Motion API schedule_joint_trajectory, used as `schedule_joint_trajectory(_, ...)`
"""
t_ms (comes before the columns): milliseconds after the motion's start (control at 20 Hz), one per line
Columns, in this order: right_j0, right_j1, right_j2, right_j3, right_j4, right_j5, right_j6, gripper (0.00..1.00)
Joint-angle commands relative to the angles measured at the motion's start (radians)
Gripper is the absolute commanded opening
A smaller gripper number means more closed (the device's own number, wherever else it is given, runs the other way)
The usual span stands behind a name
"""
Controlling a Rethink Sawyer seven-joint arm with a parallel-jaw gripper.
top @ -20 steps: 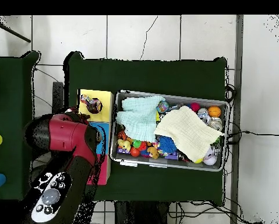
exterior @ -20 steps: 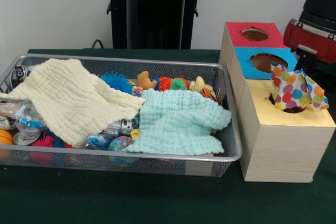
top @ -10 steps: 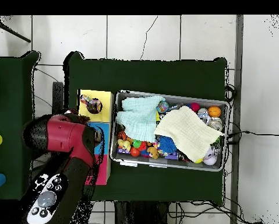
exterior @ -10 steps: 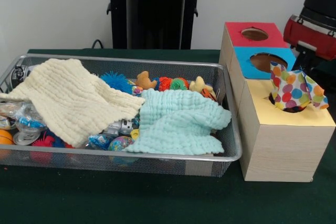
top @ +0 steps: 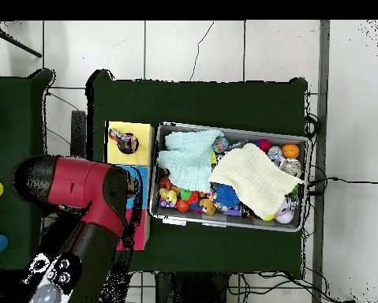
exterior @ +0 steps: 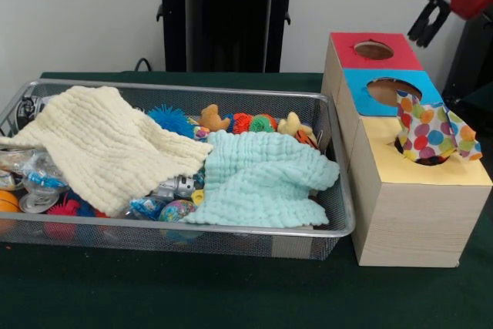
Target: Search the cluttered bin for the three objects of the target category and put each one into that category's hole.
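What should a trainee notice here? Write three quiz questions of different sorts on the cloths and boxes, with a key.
1. True or false: the polka-dot cloth sticks out of the hole of the yellow box.
2. Which cloth in the bin lies nearer the boxes? A: cream cloth. B: mint cloth.
3. Fill in: the box behind the blue-topped box has a ___ top.
Key: 1 true; 2 B; 3 red.

Silver mesh bin [exterior: 331, 225] holds a cream cloth [exterior: 108, 144] and mint cloth [exterior: 262, 179]; a polka-dot white cloth [exterior: 431, 132] tops the yellow box [exterior: 420, 190].
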Motion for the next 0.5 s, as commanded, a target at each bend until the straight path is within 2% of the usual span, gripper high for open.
schedule_joint_trajectory(50, -0.087, -0.075, 0.048, -0.067, -0.017, 0.005, 0.106, 0.00)
schedule_joint_trajectory(200, -0.109, -0.089, 0.084, -0.084, 0.000, -0.067, 0.093, 0.00)
schedule_joint_trajectory(500, -0.108, -0.083, 0.039, -0.230, -0.043, -0.004, 0.143, 0.00)
